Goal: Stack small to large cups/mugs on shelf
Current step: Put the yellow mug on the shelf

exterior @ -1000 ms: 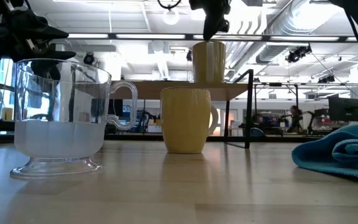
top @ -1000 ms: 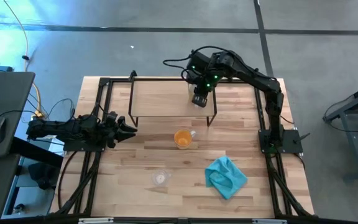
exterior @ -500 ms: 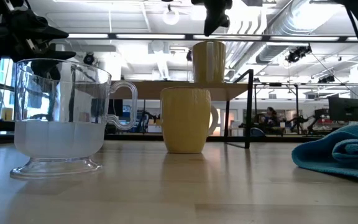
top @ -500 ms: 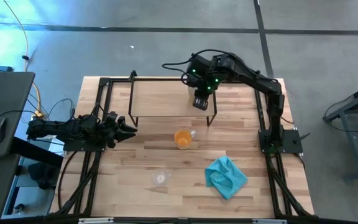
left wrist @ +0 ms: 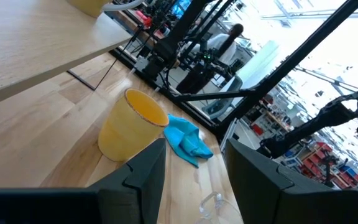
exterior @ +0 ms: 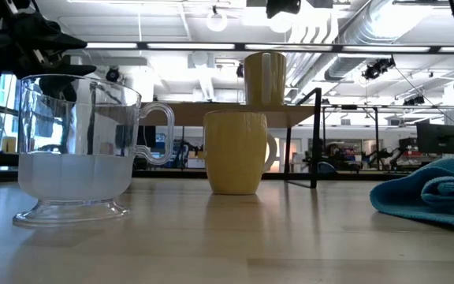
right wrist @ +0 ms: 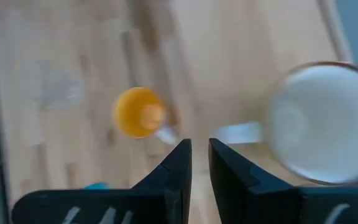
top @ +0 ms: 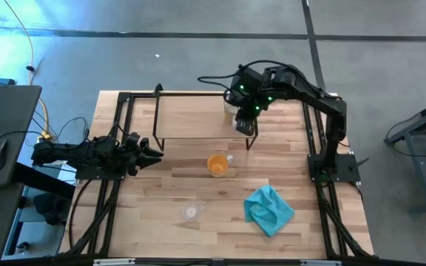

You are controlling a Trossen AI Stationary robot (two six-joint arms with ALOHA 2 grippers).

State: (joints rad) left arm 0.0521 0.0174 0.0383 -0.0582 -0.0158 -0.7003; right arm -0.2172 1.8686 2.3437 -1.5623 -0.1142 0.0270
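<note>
Yellow mug (right wrist: pixel 316 121) upright and empty on the shelf (top: pixel 194 116) near its right end, handle toward the right hand (top: pixel 245 124), which hangs above it grasping nothing, fingers nearly together. Orange mug (top: pixel 217 164) and clear glass cup (top: pixel 191 211), both upright and empty, stand on the table (top: pixel 161 185), cloth (top: pixel 269 209) nearby. Left hand (top: pixel 152 154) waits spread at the table's left edge.

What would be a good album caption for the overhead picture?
Yellow mug on the shelf, right gripper above its right end; orange mug and glass cup wait on the table.

Overhead and table-level cameras share the orange mug (top: pixel 217 165).
</note>
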